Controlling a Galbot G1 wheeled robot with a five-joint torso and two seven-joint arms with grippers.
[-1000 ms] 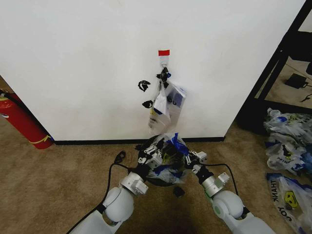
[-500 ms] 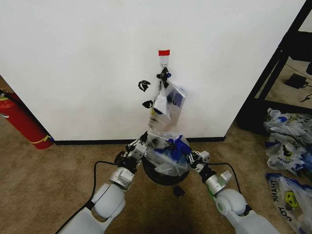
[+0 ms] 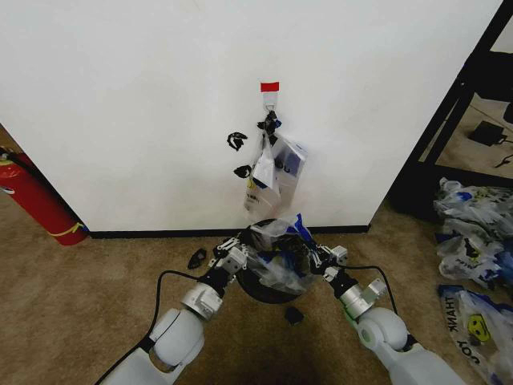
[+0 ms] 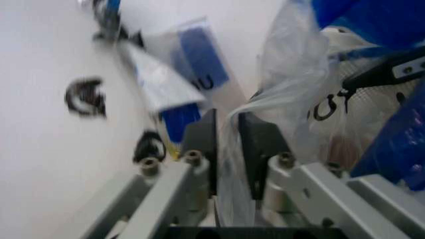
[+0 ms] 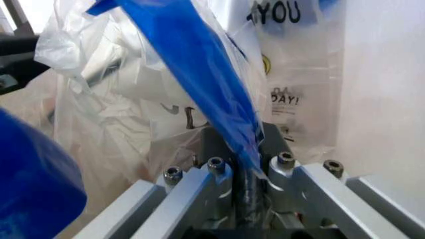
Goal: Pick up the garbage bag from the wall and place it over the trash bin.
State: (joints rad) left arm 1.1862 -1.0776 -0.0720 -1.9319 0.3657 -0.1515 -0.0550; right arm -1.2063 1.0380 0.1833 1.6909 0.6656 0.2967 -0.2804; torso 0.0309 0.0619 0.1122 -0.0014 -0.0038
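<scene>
I'm holding the garbage bag (image 3: 276,255) stretched over the trash bin (image 3: 264,290) — left gripper (image 3: 234,255) is opening with clear film between its fingers (image 4: 202,144), right gripper (image 3: 319,258) is clamping a blue handle (image 5: 199,84), which only the wrist views are really showing. Just behind, a bunch of spare bags (image 3: 274,172) is hanging off the hook on the wall (image 3: 144,104). Fire extinguisher (image 3: 36,200) is sitting far left.

The garbage bag (image 3: 276,258) is seen as clear plastic with blue handles and dark print. The trash bin (image 3: 260,290) is black. The wall (image 3: 120,104) is white, edged by a black baseboard (image 3: 152,234) and marked with red tape (image 3: 269,87).
</scene>
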